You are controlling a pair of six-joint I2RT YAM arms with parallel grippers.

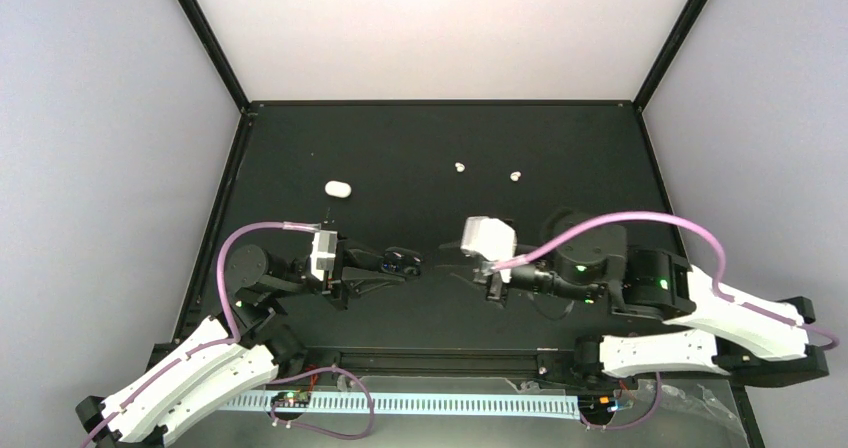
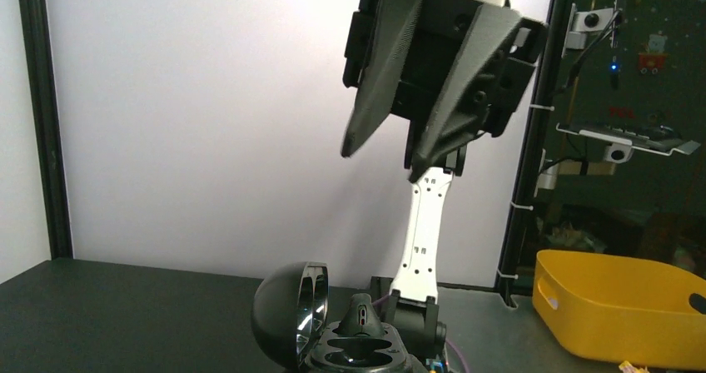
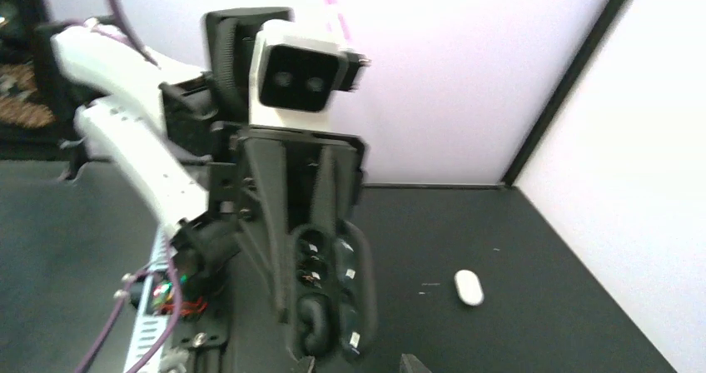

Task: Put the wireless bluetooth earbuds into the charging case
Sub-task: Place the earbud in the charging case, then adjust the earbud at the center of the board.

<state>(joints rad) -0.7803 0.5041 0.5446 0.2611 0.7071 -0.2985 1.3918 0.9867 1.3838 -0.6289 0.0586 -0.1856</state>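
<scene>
Your left tool (image 1: 400,264) clamps the open black case (image 2: 358,350), while your right tool (image 1: 457,258), slightly parted and empty, faces it, and the white earbuds (image 1: 460,167) lie beyond on the counter (image 1: 580,148), nearer your right arm.
</scene>
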